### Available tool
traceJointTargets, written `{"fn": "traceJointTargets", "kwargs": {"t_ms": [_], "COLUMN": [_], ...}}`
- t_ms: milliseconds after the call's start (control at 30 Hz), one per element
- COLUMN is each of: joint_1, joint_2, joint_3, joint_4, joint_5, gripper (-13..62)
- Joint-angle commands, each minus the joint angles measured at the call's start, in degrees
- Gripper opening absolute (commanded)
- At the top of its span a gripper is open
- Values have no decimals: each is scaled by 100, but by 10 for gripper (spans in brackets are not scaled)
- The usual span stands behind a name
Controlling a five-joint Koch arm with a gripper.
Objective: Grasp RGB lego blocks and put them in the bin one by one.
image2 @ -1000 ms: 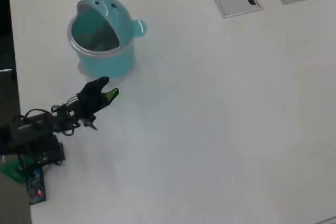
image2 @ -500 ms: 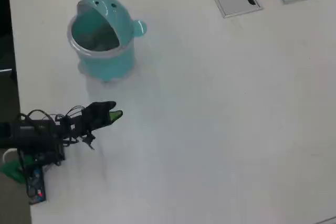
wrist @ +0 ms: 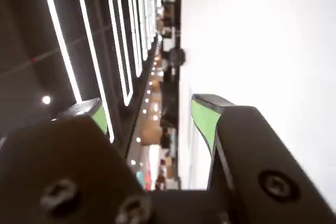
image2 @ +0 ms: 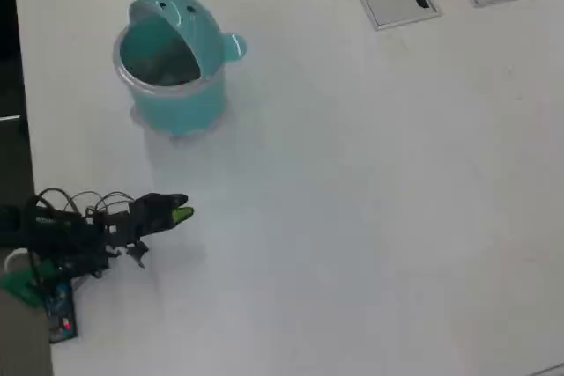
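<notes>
White table (image2: 370, 217) fills the overhead view, bare of loose blocks. At far left stands the bin (image2: 172, 59), lid tipped back; whether any blocks lie inside I cannot tell. Near left, well apart from it, the gripper (wrist: 149, 111) has its jaws spread with nothing between them. Judging by this, the task looks finished or nearly so.

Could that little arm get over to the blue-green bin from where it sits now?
Probably yes. In the overhead view only bare white table lies between the gripper and the bin, and the bin's mouth faces up, uncovered. The fingers stand apart with nothing between them.
</notes>
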Motion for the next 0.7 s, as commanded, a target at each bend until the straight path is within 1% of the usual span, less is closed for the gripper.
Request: {"fn": "traceJointTargets", "kwargs": {"t_ms": [0, 167, 233, 400, 667], "joint_1": [-44, -44, -18, 44, -18], "joint_2": [396, 387, 387, 387, 387], "joint_3": [167, 589, 598, 598, 598], "joint_4": [-1116, -1187, -1055, -809, -132], "joint_5": [97, 79, 79, 62, 70], "gripper": [302, 302, 329, 348, 356]}}
